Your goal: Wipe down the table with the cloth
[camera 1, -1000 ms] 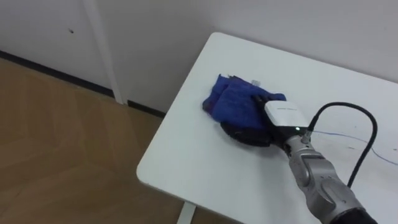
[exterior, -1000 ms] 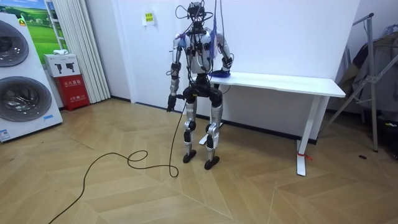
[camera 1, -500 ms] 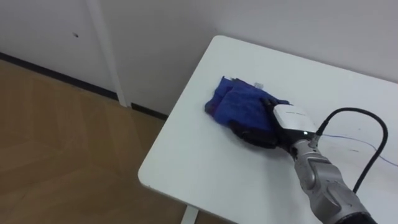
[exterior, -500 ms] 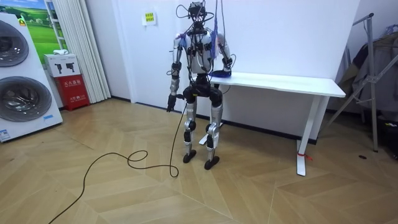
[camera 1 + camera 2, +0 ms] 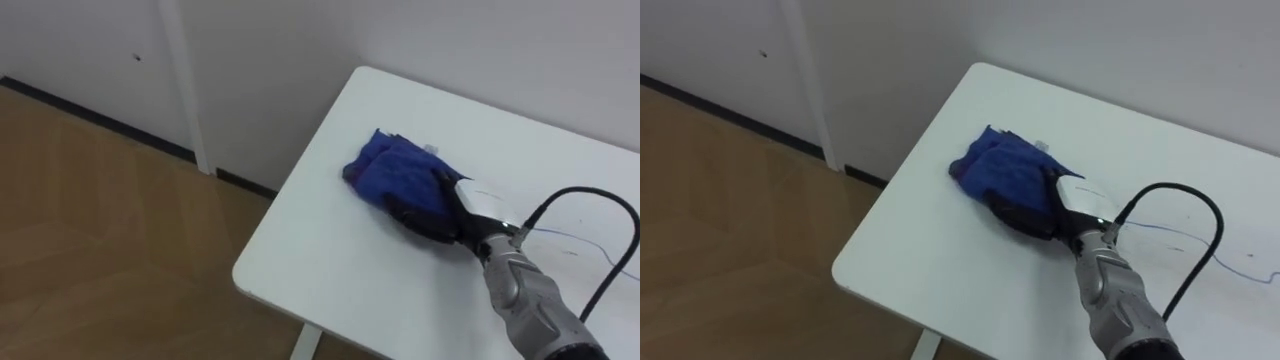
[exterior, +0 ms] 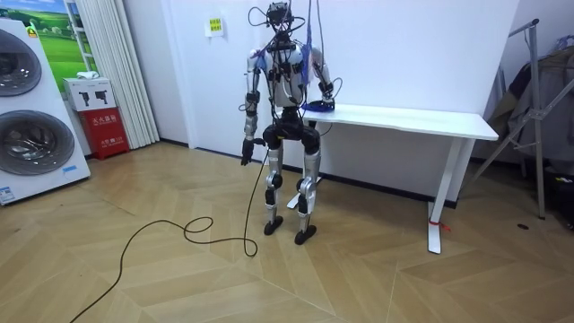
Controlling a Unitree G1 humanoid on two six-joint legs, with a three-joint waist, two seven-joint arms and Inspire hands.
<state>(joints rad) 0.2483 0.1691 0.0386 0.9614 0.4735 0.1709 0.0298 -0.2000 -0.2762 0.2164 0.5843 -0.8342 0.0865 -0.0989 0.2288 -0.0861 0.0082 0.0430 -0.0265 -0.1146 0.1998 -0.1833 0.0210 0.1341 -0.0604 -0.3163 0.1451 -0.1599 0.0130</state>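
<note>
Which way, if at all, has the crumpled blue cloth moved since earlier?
No: the crumpled blue cloth keeps its gap from the left edge of the white table; the camera shifted.

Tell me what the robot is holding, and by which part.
Right hand rests on the blue cloth, at its near right edge; whether it grips cannot be told. Left hand hangs at its side.

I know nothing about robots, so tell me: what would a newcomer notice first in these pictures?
A crumpled blue cloth lies near the end of a white table, with the robot's right hand resting on it. In the room view the robot stands at that table end, its left hand hanging at its side, with a washing machine at the room view's left.
</note>
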